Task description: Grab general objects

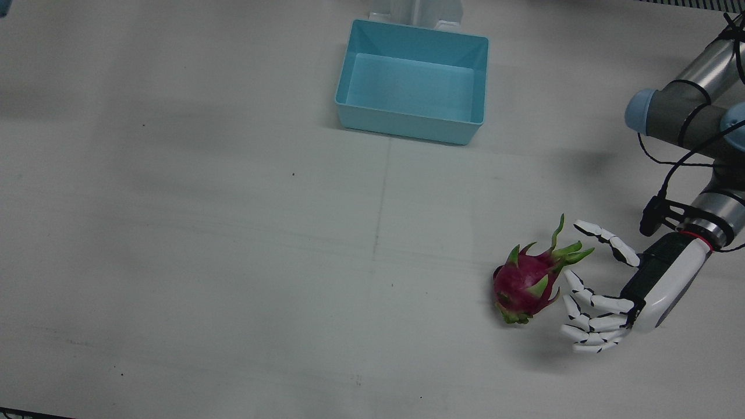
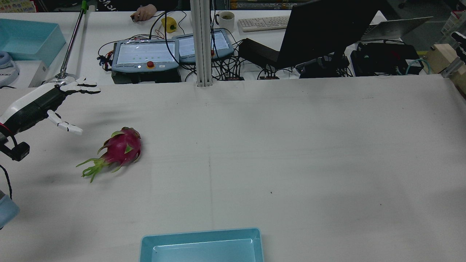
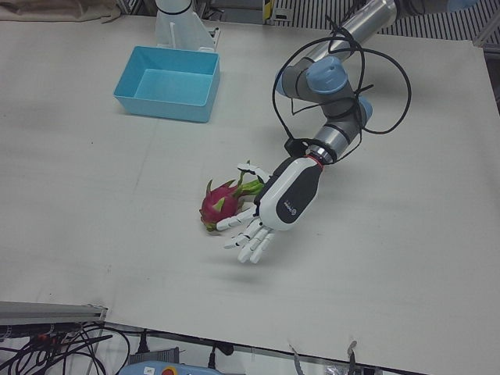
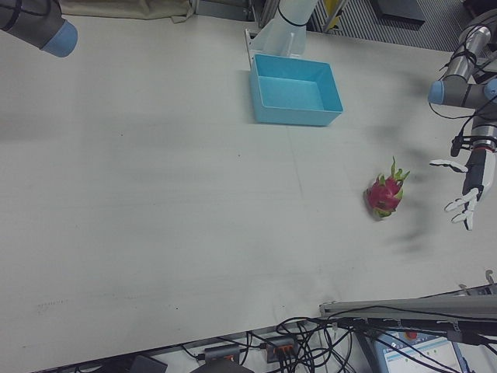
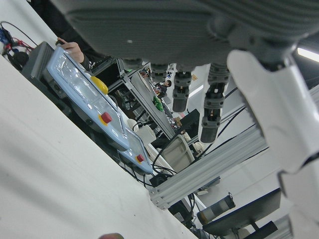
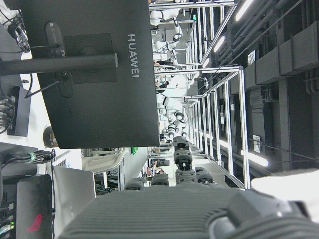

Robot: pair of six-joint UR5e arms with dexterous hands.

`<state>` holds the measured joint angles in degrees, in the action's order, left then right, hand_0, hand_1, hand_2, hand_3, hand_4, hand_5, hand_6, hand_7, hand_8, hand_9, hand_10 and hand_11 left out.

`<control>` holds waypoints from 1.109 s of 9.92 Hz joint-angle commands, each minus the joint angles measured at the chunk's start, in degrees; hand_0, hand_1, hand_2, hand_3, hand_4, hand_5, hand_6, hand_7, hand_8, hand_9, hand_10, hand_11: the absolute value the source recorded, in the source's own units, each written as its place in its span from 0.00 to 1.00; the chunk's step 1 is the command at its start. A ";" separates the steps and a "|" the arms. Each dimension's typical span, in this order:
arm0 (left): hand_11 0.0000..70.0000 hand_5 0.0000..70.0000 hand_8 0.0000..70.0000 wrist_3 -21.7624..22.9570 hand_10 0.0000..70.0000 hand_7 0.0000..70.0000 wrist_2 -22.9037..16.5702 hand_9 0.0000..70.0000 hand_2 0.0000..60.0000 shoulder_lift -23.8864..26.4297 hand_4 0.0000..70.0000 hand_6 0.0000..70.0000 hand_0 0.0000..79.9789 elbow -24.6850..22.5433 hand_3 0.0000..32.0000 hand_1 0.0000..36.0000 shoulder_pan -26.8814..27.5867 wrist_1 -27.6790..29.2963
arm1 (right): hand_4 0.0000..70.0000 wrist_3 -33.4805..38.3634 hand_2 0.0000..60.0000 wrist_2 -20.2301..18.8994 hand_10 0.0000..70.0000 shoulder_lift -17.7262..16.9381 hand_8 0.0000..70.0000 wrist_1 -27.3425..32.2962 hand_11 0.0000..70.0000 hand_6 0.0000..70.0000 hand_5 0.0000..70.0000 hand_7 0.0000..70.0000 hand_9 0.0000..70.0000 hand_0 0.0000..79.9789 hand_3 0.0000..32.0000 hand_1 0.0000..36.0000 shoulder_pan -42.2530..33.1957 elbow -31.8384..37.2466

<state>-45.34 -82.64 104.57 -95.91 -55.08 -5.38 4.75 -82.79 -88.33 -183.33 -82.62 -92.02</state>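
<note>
A magenta, green-scaled dragon fruit is seen lying on the white table, lower right of the front view. The left hand, fingers spread and empty, is held just beside it. The fruit's round body should be enclosed, not its leafy tips.

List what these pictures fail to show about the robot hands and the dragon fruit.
- Right robot hand: the right hand view shows its fingers and thumb extended open, but the fixed views leave it out.
- Dragon fruit: partly hidden by the left robot hand in the left-front view.
- Blue bin: cut by the rear view's bottom edge.
</note>
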 commanded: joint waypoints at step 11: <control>0.00 0.02 0.00 -17.24 0.00 0.06 11.45 0.00 0.19 7.41 0.00 0.00 0.58 0.27 1.00 0.44 11.92 -21.70 | 0.00 0.00 0.00 0.00 0.00 0.00 0.00 0.08 0.00 0.00 0.00 0.00 0.00 0.00 0.00 0.00 0.00 0.00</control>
<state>-62.43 -71.27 112.47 -98.06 -45.59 -26.95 4.74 -82.79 -88.33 -183.29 -82.62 -92.02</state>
